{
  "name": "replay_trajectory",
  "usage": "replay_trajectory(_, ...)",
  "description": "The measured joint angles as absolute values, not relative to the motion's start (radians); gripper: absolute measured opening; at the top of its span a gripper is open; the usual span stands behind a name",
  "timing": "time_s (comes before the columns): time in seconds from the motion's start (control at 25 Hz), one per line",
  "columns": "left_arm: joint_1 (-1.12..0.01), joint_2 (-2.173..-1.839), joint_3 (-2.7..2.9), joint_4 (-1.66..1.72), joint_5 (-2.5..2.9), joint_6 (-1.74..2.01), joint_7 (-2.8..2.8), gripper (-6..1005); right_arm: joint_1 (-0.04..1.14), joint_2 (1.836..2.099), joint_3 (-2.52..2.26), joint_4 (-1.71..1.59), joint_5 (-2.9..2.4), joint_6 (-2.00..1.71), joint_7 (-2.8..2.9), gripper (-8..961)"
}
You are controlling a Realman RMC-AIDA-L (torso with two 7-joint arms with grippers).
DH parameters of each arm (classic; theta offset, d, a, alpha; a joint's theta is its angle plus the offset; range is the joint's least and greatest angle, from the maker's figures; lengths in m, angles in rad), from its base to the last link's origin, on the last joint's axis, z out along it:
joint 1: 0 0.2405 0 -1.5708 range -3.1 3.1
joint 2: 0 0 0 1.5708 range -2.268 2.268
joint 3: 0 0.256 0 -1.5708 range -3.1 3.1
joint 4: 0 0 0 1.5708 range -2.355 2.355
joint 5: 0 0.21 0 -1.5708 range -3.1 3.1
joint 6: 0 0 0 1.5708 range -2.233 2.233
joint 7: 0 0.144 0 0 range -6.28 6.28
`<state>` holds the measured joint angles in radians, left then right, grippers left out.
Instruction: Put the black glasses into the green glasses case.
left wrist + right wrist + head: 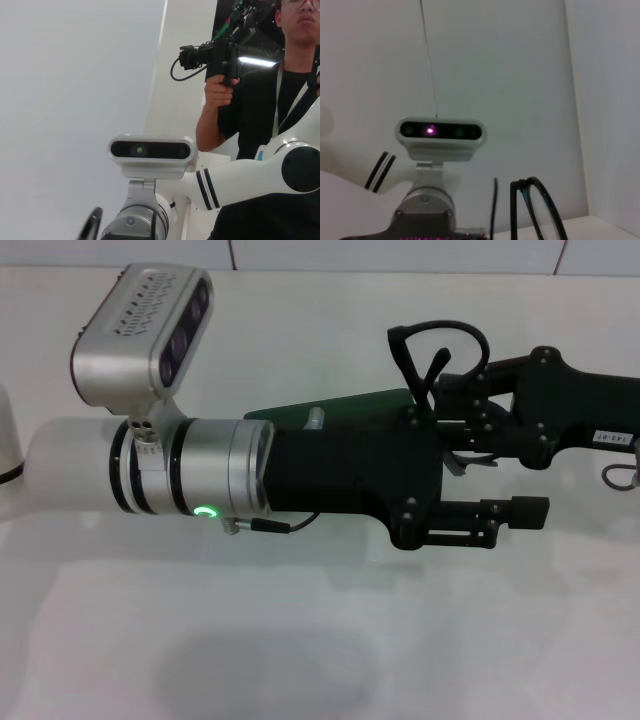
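- The left gripper (520, 512) reaches across the table's (320, 640) middle toward three o'clock, fingers spread, grasping nothing.
- The right gripper (462, 425) meets it from three o'clock; its grip can't be told.
- The black glasses (440, 352) stand at one o'clock, above the green glasses case (340, 408), which is mostly hidden beneath the left arm.

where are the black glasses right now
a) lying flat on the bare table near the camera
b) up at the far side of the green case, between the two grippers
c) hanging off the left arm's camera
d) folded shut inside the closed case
b, in the head view the black glasses stand up beyond the green glasses case, where the left gripper meets the right gripper.
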<state>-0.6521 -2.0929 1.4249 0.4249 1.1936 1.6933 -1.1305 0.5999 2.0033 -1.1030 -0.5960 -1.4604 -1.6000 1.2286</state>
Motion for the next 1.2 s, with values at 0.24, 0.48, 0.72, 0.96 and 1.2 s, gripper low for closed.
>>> replay_trajectory(0.24,-0.655,-2.092,1.425,0.425,1.193,1.692,-1.13,624,0.601,2.002,-1.104,-0.603,-1.479,-1.615,1.225,122)
replay_trajectory(0.48,-0.655,-2.092,1.425,0.425,1.193,1.692,-1.13,624,0.607,2.005,-1.102,-0.609,-1.5,-1.619,1.223,124)
replay_trajectory(0.72,-0.645,-2.081,1.425,0.425,1.198,1.701,-1.137,624,0.593,2.002,-1.078,-0.61,-1.496,-1.587,1.186,126)
replay_trajectory(0.96,-0.573,-2.058,1.321,0.419,1.191,1.696,-1.134,623,0.557,2.02,-1.09,-0.66,-1.555,-1.443,1.07,128)
replay_trajectory(1.2,-0.478,-2.065,1.131,0.42,1.196,1.692,-1.129,623,0.529,2.027,-1.313,-0.754,-1.525,-1.229,1.05,130)
